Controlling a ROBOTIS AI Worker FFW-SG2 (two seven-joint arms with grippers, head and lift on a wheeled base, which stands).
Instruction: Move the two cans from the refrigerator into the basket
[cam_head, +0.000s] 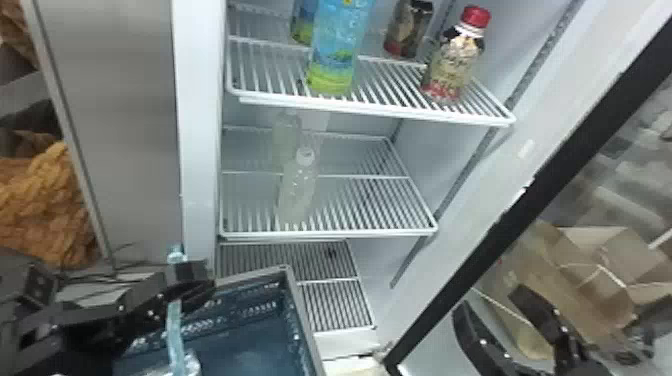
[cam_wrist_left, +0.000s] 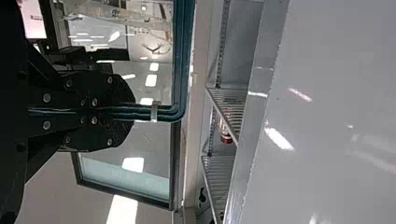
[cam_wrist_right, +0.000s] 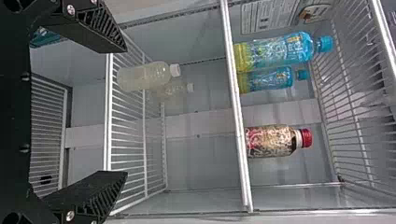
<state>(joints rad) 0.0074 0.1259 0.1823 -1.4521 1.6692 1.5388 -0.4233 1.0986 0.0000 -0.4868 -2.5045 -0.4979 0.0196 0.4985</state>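
My left gripper (cam_head: 191, 285) is at the lower left, shut on the light-blue handle (cam_head: 175, 330) of the basket (cam_head: 302, 325). In the left wrist view, the left gripper (cam_wrist_left: 133, 112) has the handle (cam_wrist_left: 180, 60) between its fingers. The right gripper (cam_head: 505, 320) stands open at the lower right, before the fridge; in its wrist view the gripper (cam_wrist_right: 119, 112) has nothing between its fingers, facing the shelves. A red-capped bottle (cam_head: 452, 65) (cam_wrist_right: 271, 141) stands upright at the upper shelf's right front, a darker can (cam_head: 407, 30) behind it.
Two blue bottles (cam_head: 332, 55) (cam_wrist_right: 275, 51) share the upper shelf's left side. Two pale bottles (cam_head: 297, 190) (cam_wrist_right: 144, 77) stand on the shelf below, also left. The open fridge door's dark edge (cam_head: 530, 200) slants along the right.
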